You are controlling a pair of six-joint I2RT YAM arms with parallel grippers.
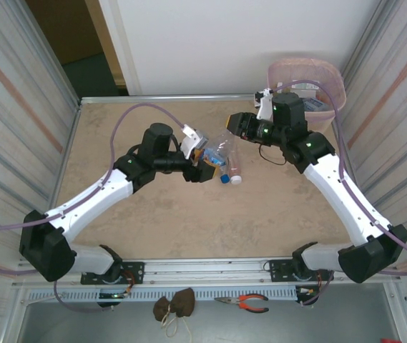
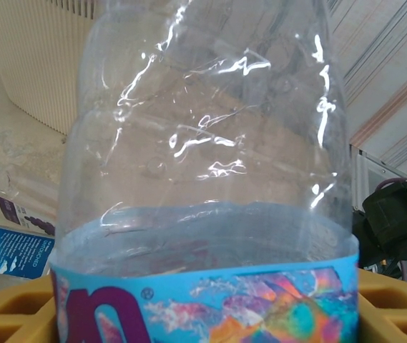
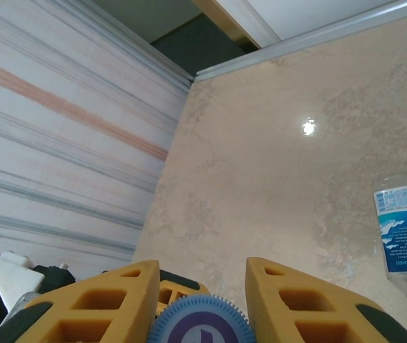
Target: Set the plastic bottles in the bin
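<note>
Bottle of clear plastic with a bright blue label (image 1: 219,148) hangs between both claws. The right gripper (image 3: 202,304) is clenched on its ridged blue cap (image 3: 199,323), and the left gripper (image 1: 204,163) clasps its labelled body. Just beneath, another clear bottle (image 1: 233,168) lies on the beige table (image 1: 153,221). A pale pink plastic bin (image 1: 332,77) stands far right.

Left arm (image 1: 96,196): runs from my near-left base up and inward over the tabletop, elbow bent, wrist turned right. My left jaws flank a bottle (image 1: 221,148) at its labelled body; can't tell if they press. Right arm (image 1: 339,193): stretched far, folded back leftward at the elbow. My right jaws are closed on that bottle's cap (image 3: 199,321), yellow fingers (image 3: 117,304) either side.
</note>
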